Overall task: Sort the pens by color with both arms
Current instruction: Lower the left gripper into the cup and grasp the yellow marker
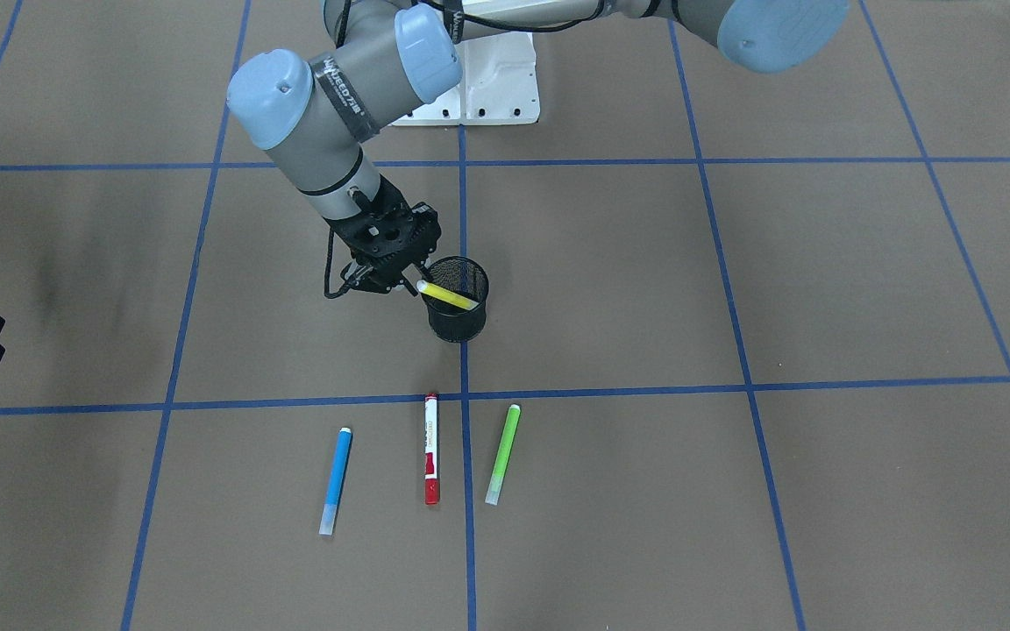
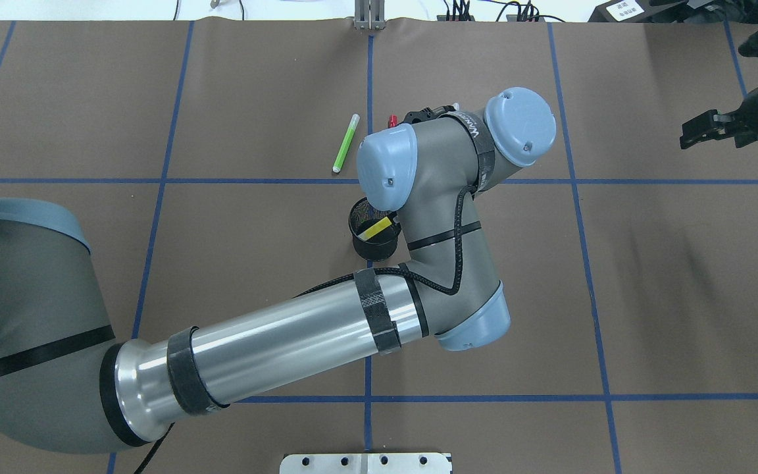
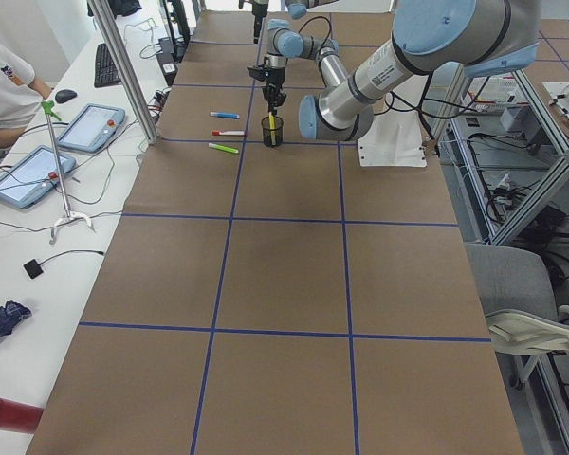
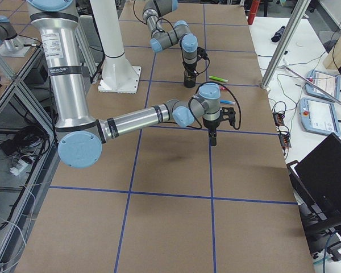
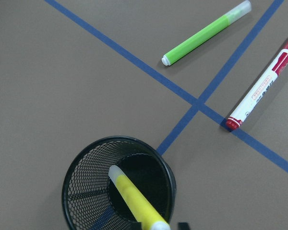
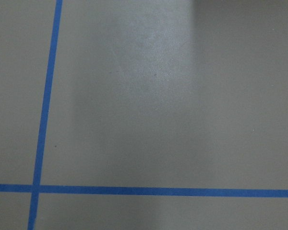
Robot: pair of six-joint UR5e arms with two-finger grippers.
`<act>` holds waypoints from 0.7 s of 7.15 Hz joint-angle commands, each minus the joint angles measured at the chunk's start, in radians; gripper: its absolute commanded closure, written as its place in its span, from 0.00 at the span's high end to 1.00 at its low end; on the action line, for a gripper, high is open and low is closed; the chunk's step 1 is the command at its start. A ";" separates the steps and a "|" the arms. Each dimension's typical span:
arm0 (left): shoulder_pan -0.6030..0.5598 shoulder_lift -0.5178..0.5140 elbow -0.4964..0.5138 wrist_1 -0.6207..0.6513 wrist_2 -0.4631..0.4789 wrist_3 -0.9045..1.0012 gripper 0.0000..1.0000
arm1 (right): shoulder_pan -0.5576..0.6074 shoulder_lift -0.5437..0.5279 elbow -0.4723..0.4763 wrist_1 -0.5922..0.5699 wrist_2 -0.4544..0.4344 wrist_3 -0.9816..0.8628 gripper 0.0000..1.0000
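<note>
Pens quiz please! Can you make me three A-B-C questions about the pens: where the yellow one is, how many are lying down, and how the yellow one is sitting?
1. Where is the yellow pen?
A. in the cup
B. on a chair
C. on a keyboard

2. How many pens lie flat on the table?
A. one
B. three
C. five

3. How is the yellow pen sitting?
A. lying flat
B. leaning, with one end down in the cup
C. standing straight up by itself

Answers:
1. A, because its lower end is inside the black mesh.
2. B, because the blue pen, red pen and green pen all lie flat.
3. B, because it is tilted, with its top end up by the left gripper.
</note>
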 commanded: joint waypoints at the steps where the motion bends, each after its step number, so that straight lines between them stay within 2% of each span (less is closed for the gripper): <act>1: 0.000 0.000 -0.006 0.005 0.000 0.007 0.00 | 0.000 0.000 -0.002 0.000 -0.001 0.001 0.98; 4: -0.004 0.002 -0.056 0.020 0.000 0.008 0.00 | 0.000 0.001 -0.002 0.000 -0.001 0.001 0.98; 5: -0.008 0.002 -0.102 0.060 0.001 0.011 0.00 | 0.000 0.001 -0.002 0.000 -0.001 0.001 0.98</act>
